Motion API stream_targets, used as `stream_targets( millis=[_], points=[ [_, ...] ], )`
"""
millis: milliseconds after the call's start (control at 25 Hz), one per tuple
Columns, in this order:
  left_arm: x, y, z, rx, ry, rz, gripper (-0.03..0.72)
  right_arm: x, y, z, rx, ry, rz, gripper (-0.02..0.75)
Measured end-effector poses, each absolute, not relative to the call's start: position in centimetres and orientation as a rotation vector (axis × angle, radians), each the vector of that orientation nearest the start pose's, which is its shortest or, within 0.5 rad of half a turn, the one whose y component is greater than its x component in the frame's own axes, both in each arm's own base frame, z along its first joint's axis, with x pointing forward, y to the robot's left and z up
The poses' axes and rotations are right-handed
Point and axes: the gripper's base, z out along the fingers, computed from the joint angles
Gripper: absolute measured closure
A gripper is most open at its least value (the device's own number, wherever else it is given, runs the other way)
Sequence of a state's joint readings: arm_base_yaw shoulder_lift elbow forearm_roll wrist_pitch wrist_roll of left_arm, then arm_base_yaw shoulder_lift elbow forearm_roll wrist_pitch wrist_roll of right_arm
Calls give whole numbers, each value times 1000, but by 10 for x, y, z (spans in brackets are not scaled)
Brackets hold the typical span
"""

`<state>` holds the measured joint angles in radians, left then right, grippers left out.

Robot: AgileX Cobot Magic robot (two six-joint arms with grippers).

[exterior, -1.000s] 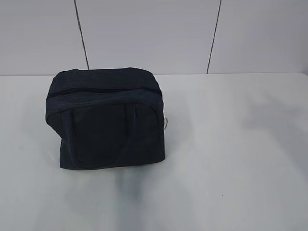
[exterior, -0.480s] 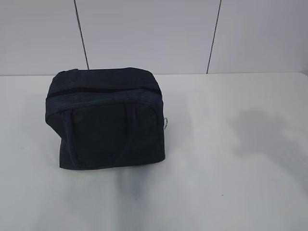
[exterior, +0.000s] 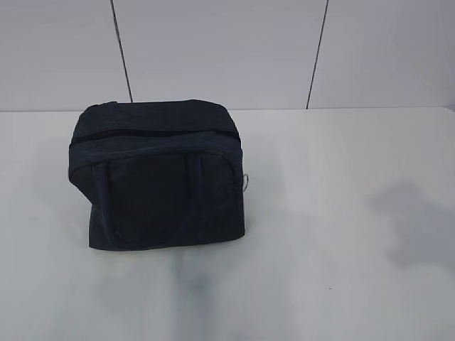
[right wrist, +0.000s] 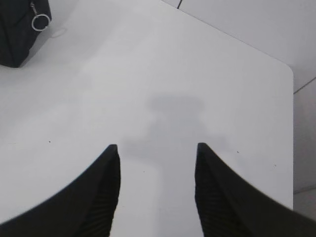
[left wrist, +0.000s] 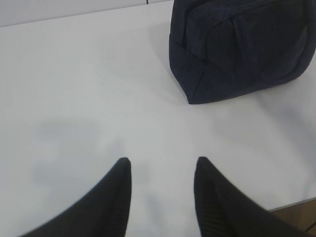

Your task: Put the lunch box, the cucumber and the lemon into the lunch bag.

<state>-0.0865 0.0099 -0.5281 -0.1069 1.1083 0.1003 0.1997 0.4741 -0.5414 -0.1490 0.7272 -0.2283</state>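
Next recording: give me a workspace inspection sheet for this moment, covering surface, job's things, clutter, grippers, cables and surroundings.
Surface: plain white table, bare apart from the bag and some soft shadows.
Job's things: boxy dark navy fabric lunch bag stands upright, zipper shut, silver ring pull hanging at its end. Lunch box, cucumber and lemon: nothing seen.
Clutter: nothing seen.
Grippers: left gripper open, empty, above bare table beside the bag; right gripper open, empty, above bare table away from the bag.
Cables: nothing seen.
Surroundings: pale panelled wall with dark seams behind the table.
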Motion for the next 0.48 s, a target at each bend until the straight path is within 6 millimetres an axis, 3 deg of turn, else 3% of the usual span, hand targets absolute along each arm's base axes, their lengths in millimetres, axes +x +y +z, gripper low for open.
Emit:
stream_targets(
  millis=[240,480],
  points=[
    [-10,-8,282,202,2061,-120,381,61,5,325,-419,1970,-126,358],
    [-10,-8,282,202,2061,-120,381,28,-2,319,-372,2002,-101,358]
  ],
)
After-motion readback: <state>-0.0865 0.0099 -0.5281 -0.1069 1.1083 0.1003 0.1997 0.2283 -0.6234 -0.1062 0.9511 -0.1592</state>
